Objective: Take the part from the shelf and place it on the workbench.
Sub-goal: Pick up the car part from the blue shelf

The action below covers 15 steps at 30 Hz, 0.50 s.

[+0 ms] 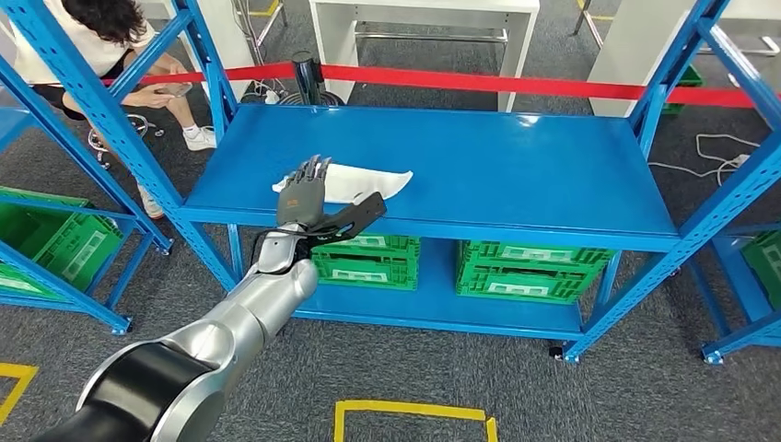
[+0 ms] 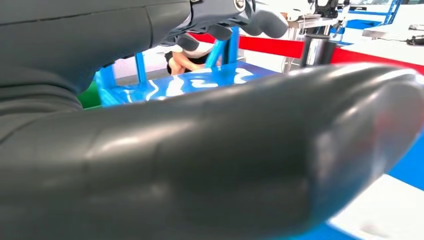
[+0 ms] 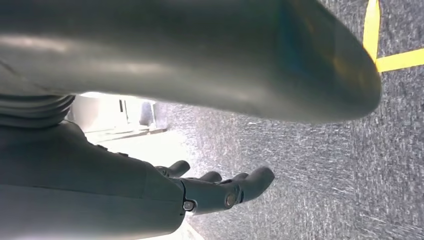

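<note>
White part [image 1: 355, 181] lies flat on the blue shelf [image 1: 516, 166], just beyond and partly under the fingers of the left robot hand [image 1: 308, 195], which hovers at the shelf's front edge, fingers spread wide and thumb out to the side, gripping nothing. Right robot hand [image 3: 200, 192] hangs over grey carpet [image 3: 310, 165], fingers loosely extended and holding nothing. Green crates [image 1: 525, 267] sit on the lower shelf below the left robot hand.

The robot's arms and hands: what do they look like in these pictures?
The left arm is smooth silver with a black glossy segment near the shoulder. The left hand is dark grey with slim dark fingers. The right hand is grey, with small round screws at its fingers.
</note>
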### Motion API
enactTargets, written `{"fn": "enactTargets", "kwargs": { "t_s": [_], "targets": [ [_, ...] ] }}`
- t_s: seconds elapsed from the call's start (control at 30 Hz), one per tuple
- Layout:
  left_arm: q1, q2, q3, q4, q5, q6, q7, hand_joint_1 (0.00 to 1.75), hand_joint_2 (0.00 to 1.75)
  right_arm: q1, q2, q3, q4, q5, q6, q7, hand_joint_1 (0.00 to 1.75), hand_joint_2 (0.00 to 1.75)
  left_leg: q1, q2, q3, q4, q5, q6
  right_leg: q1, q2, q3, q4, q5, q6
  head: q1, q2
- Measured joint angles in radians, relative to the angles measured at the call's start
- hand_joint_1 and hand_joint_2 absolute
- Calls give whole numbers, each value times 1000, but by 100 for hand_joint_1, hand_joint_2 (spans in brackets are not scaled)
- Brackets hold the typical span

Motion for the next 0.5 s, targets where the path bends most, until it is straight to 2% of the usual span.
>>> {"fn": "enactTargets", "kwargs": {
  "t_s": [0.07,0.1,0.17,0.23,0.27,0.3,0.33,0.37,0.4,0.47,0.5],
  "targets": [
    [0,0,1,-2,0,2,-1,0,0,1,0,0,0,0,0,1,0,0,1,1,-15,47,16,-7,-3,1,25,-3,-9,-13,-1,0],
    [0,0,1,-2,0,2,-1,0,0,1,0,0,0,0,0,1,0,0,2,2,-24,65,22,-9,-4,1,31,-5,-12,-16,-1,0],
    [-1,-1,1,-3,0,2,-2,0,0,1,0,0,0,0,0,1,0,0,2,2,-32,80,25,-10,-4,0,35,-5,-14,-17,-2,0],
    [-2,0,2,-2,0,3,-2,0,0,0,0,0,0,0,0,1,0,0,2,2,-58,120,24,-12,-3,1,44,-8,-20,-20,-4,0],
    [-2,0,3,-2,-1,5,-2,0,0,0,0,0,0,0,0,0,0,0,3,2,-84,155,16,-13,-3,1,52,-9,-25,-21,-5,0],
    [1,0,4,-1,-2,10,0,0,0,0,0,0,0,0,0,-1,0,0,4,2,-128,193,-21,-15,-3,3,72,-11,-38,-24,-6,0],
    [5,0,7,0,-3,16,2,0,0,0,0,0,0,0,0,-1,0,0,4,2,-167,212,-54,-16,-3,5,93,-13,-52,-25,-7,0],
    [9,0,11,1,0,21,6,0,0,1,0,0,0,0,0,-2,0,0,5,2,-196,200,-71,-15,-3,8,118,-14,-70,-24,-8,0],
    [12,1,16,2,6,26,9,0,0,1,0,0,0,0,0,-2,0,0,4,2,-212,157,-55,-10,-2,11,143,-15,-91,-23,-10,0],
    [16,5,31,6,24,22,12,0,0,1,1,0,1,0,0,-5,0,0,-1,0,-208,33,94,3,1,15,171,-11,-122,-14,-11,0],
    [19,6,38,8,31,18,12,0,0,1,2,0,2,0,0,-7,0,0,-3,-2,-204,0,152,8,2,17,178,-10,-138,-8,-11,0]
  ]
}}
